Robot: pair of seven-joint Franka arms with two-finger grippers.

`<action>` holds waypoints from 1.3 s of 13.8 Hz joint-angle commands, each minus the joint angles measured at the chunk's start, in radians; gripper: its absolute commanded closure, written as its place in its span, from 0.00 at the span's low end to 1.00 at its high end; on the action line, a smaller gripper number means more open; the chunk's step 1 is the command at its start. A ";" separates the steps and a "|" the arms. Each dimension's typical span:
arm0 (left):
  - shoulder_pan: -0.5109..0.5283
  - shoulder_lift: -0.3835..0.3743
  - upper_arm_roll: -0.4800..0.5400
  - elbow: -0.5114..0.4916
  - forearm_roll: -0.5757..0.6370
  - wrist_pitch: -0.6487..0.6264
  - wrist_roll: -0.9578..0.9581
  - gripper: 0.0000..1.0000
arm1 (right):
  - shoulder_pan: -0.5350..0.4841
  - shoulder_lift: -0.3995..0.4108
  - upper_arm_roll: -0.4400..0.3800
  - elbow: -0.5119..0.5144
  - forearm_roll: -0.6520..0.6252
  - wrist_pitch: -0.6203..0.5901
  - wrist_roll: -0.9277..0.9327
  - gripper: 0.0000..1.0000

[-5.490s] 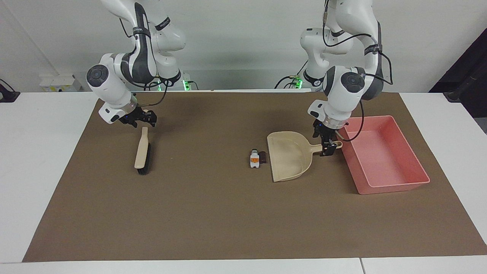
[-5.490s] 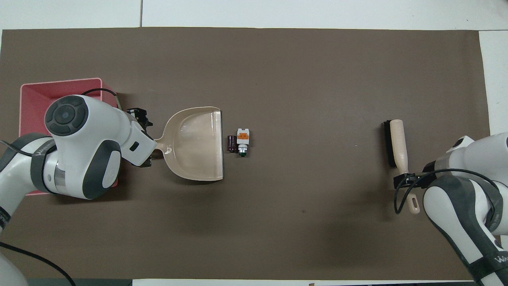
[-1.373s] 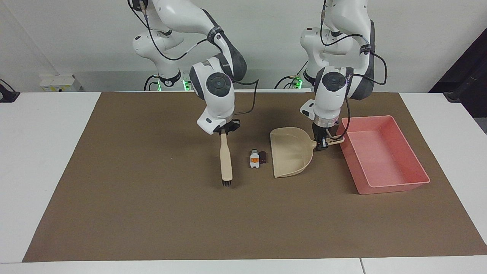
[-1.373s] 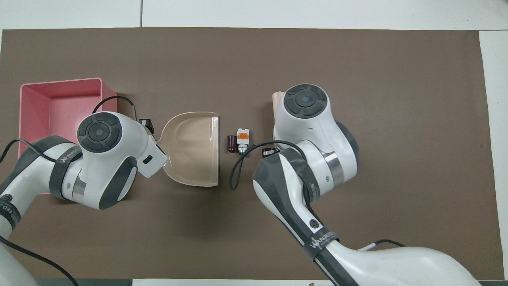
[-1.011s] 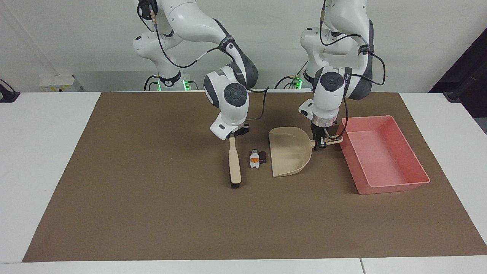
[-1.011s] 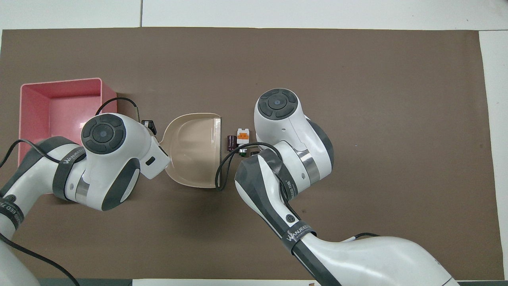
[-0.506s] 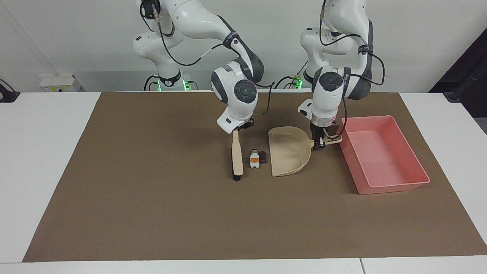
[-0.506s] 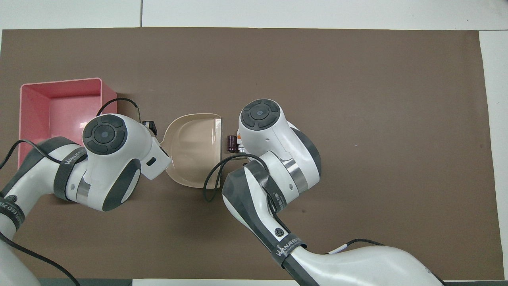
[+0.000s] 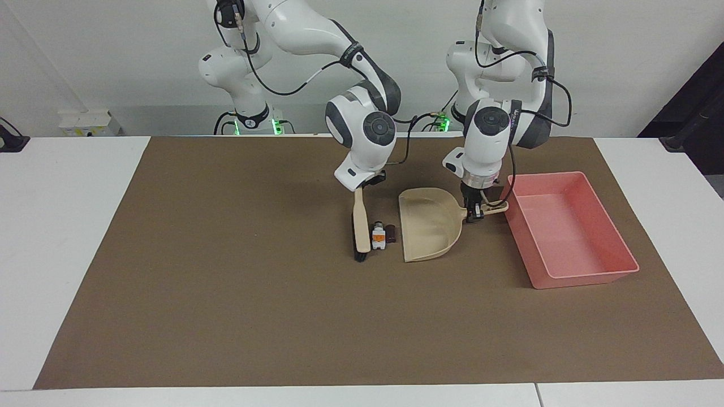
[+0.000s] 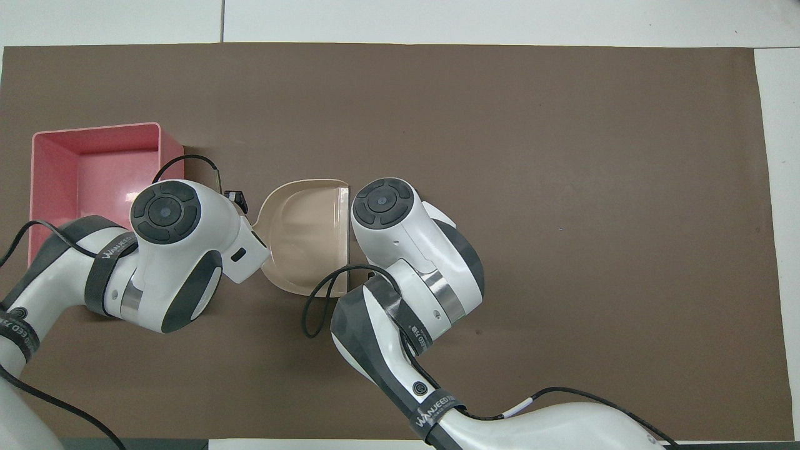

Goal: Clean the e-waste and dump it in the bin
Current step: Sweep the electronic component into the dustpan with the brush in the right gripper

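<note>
The e-waste lies on the brown mat: a white piece with an orange mark (image 9: 378,238) and a dark piece (image 9: 390,232) beside it, just in front of the beige dustpan's (image 9: 430,226) open lip. My left gripper (image 9: 474,213) is shut on the dustpan's handle, and the pan rests on the mat. My right gripper (image 9: 368,183) is shut on the handle of a beige brush (image 9: 361,226), whose dark bristles stand on the mat right against the white piece. The pink bin (image 9: 582,278) sits beside the dustpan, toward the left arm's end. In the overhead view the right arm hides the e-waste and brush; the dustpan (image 10: 306,237) and bin (image 10: 100,140) show.
The brown mat (image 9: 226,294) covers most of the white table (image 9: 62,237). The bin's near corner stands close to the dustpan's handle and the left gripper.
The right arm has carried the brush sideways toward the dustpan, until it stands against the white piece. The left gripper and dustpan have hardly moved.
</note>
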 commanded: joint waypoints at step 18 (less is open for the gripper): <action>-0.007 -0.031 0.009 -0.029 0.026 -0.009 -0.019 1.00 | 0.044 -0.026 0.038 -0.065 0.086 0.170 0.041 1.00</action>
